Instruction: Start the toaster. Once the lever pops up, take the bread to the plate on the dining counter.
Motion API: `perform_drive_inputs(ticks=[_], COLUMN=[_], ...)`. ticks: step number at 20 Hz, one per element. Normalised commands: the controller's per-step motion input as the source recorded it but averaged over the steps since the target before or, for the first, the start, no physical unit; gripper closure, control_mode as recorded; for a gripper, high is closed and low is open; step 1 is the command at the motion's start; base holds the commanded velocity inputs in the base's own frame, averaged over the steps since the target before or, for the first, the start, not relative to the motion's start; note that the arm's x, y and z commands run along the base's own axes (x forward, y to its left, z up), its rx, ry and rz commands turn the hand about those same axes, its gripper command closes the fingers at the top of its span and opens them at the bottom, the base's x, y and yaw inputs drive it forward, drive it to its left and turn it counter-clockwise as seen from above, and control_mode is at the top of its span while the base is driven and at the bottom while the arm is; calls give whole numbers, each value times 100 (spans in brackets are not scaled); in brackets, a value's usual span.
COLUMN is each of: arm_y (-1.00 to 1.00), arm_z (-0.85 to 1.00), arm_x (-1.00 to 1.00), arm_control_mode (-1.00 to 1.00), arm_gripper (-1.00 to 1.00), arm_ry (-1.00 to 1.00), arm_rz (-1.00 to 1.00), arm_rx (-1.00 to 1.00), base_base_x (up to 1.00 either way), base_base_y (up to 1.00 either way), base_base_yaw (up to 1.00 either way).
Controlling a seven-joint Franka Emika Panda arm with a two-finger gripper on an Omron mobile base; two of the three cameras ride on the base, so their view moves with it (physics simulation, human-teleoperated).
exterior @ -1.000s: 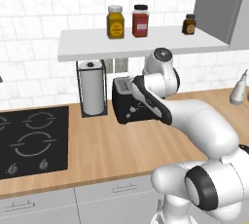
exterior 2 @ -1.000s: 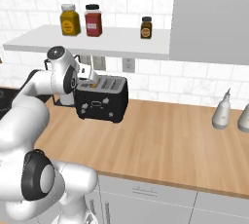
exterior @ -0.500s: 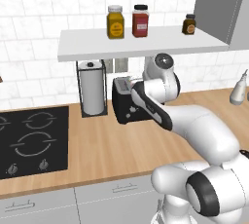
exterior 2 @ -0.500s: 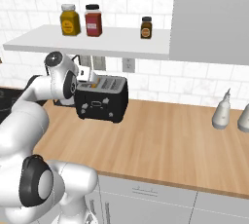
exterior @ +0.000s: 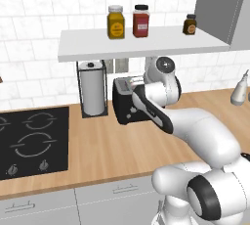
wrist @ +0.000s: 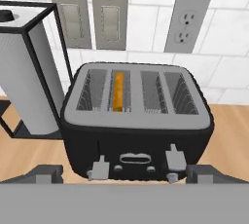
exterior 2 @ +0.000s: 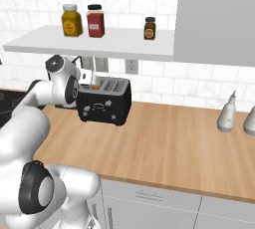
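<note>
Toaster (wrist: 137, 121) on wood worktop (exterior: 107, 141), just right of paper-towel roll (wrist: 22, 79), under shelf w/ jars. Bread (wrist: 118, 91) sunk edge-up in a left slot, long axis running front-to-back away from hand. Two levers on front panel: left one (wrist: 100, 168), on the bread's side, sits just ahead of and below gripper (wrist: 124, 175), near left fingertip. Probably next: drop a finger onto that lever, press down. Jaws spread full wide, holding nothing, apparently not touching toaster.
</note>
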Motion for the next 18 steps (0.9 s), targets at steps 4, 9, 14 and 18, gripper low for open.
perform_drive_inputs(ticks=[4,9,14,18], arm_y=[0,0,1,0], arm_z=[0,0,0,0], arm_x=[0,0,0,0], arm_control_mode=[-100,-100,-100,-100], arm_gripper=[-100,-100,-100,-100], arm_ry=[-3,-2,-5,-3], arm_rz=[0,0,0,0], arm_rx=[0,0,0,0], base_base_x=[0,0,0,0], base_base_y=[0,0,0,0], base_base_yaw=[0,0,0,0])
